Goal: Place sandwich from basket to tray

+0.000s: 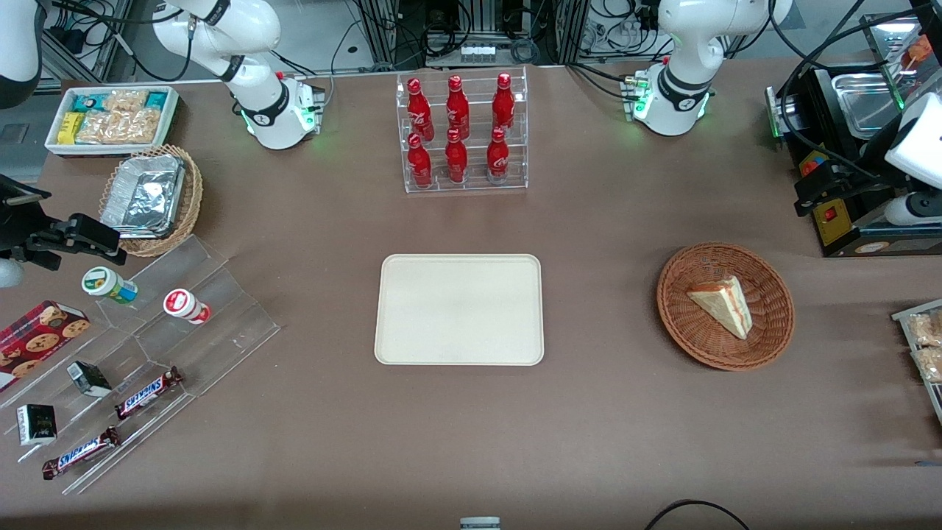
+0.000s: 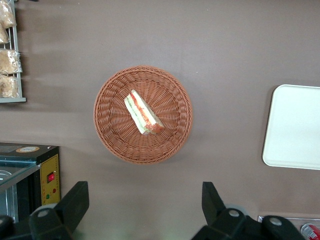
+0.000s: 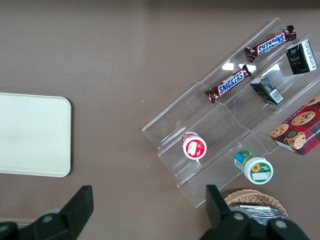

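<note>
Your end effector (image 2: 145, 210) hangs high above the basket (image 2: 143, 121) with fingers spread wide, holding nothing. The sandwich (image 1: 722, 304) lies in the basket at right of the front frame; the tray (image 1: 459, 309) sits bare at centre. Squeeze hard and the soft bread may crush — or the light basket may lift. The wrist view shows the filling edge (image 2: 145, 116).
</note>
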### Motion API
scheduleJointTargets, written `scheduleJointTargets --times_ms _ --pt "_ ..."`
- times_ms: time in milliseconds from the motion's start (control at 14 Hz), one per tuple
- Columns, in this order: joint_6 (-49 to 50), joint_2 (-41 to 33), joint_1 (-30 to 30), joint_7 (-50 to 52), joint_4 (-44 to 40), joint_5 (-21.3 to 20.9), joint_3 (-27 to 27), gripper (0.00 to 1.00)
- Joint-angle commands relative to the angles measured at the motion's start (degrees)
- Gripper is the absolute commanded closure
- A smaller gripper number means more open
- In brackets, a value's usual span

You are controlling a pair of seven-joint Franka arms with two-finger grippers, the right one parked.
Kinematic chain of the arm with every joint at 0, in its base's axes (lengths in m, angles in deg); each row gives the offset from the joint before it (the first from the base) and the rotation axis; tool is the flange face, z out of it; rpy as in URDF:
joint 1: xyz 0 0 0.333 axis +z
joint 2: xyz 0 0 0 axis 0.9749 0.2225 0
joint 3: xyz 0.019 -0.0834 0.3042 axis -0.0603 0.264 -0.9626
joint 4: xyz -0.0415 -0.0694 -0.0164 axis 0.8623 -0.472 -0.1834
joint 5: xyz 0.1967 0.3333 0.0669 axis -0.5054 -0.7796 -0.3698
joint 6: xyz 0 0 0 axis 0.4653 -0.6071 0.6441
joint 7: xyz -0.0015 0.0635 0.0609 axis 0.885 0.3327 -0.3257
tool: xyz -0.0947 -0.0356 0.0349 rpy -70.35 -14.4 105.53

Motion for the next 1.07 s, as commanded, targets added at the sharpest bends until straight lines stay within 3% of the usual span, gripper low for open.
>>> scheduleJointTargets --times_ms 0,500,1000 --pt "1.86 1.04 0.23 0.68 -2.17 0.89 -0.08 0.00" --pt "3.78 1.74 0.75 -1.69 -0.68 0.82 -0.26 0.00" --pt "3.27 6.13 9.54 3.65 0.64 0.64 -0.61 0.00"
